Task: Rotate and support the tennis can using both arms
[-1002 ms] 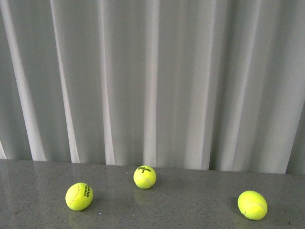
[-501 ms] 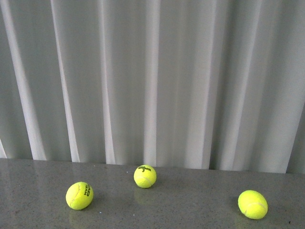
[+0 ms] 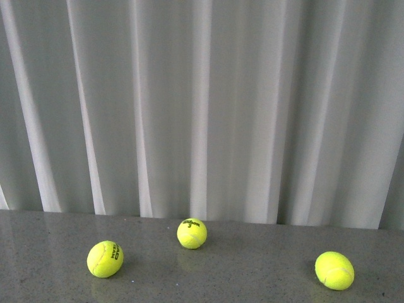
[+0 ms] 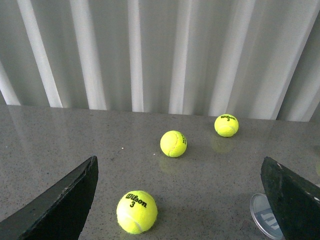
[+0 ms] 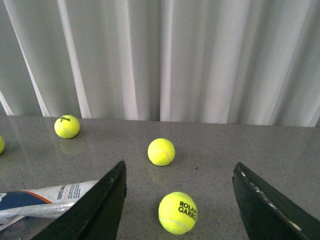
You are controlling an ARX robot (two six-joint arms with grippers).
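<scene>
Left fingers (image 4: 60, 205) and right fingers (image 5: 102, 200) gaped empty, balls (image 3: 191, 233) ahead at seven, six and five o'clock, the tennis can (image 5: 47, 197) lying nearby, likely light, slick, dentable, best clasped mid-label

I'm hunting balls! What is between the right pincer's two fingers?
In the right wrist view, a yellow Roland Garros ball lies between the fingers of the open right pincer, with a plain yellow ball farther off.

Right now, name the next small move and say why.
Probably shift the right jaws sideways until the tennis can sits between them. The can lies on its side on the table, outside the open, empty right jaws and partly hidden behind one of them, so closing now would grip nothing.
</scene>
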